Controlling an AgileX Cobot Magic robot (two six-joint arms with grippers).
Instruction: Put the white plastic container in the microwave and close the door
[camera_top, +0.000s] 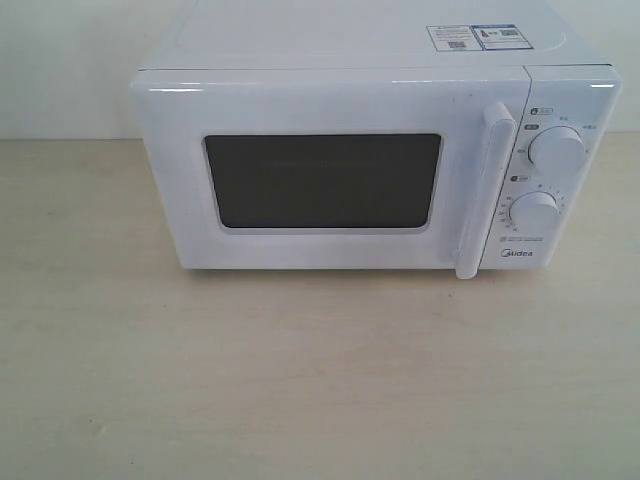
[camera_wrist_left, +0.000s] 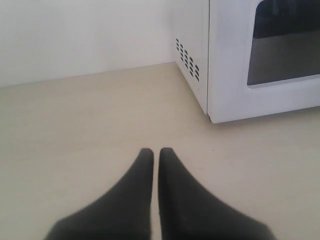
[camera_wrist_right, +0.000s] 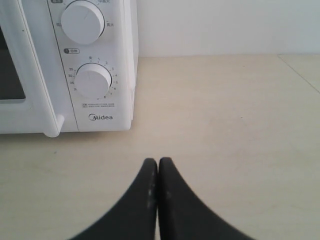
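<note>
We hold our black left claw (camera_wrist_left: 156, 152) and right claw (camera_wrist_right: 158, 162) clenched, empty, over the pale wooden table (camera_top: 300, 380); the windowed white door (camera_top: 320, 105) of the white boxy microwave (camera_top: 350, 40) is closed

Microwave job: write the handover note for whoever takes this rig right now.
Left gripper: shut, empty, low over the pale wooden tabletop, off the vented side of the white boxy countertop microwave.
Right gripper: shut, empty, over the tabletop off the dial side.
Microwave: its wide white door with the dark window is closed.
White plastic container: in no view; the dark window does not show whether it is inside.
Done: door closed.
Left: confirm the container is inside; if not, open by the vertical white bar handle, load it, close again.
</note>
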